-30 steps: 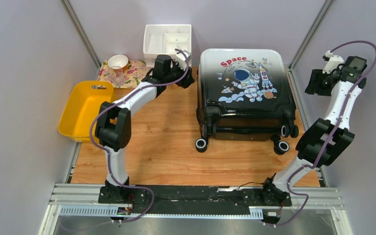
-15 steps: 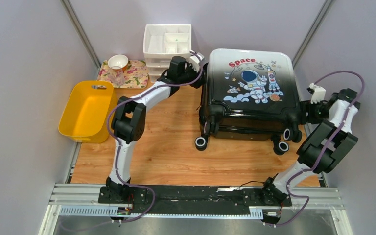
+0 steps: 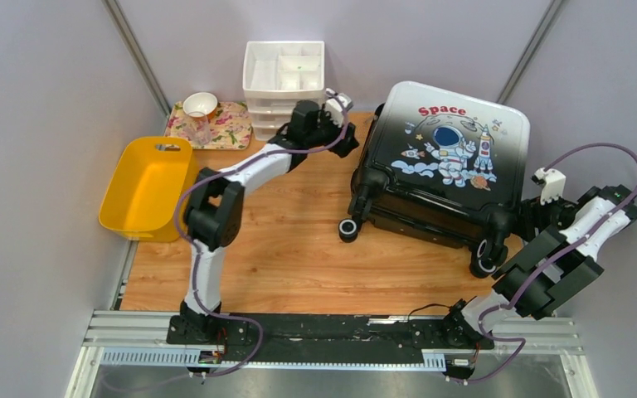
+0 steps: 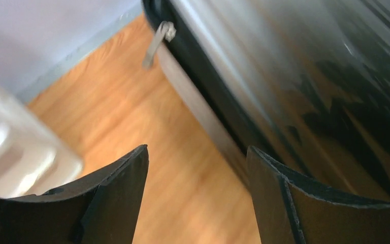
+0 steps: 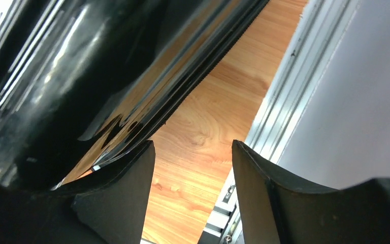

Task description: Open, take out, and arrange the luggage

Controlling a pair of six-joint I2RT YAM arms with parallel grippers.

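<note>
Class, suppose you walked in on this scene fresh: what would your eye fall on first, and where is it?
The luggage, a hard shell printed with an astronaut and the word Space, lies flat and skewed on the right half of the wooden table, wheels toward the arms. The left fingers stand open by its left side and the right fingers open at its right edge. A yellow bin sits far left.
</note>
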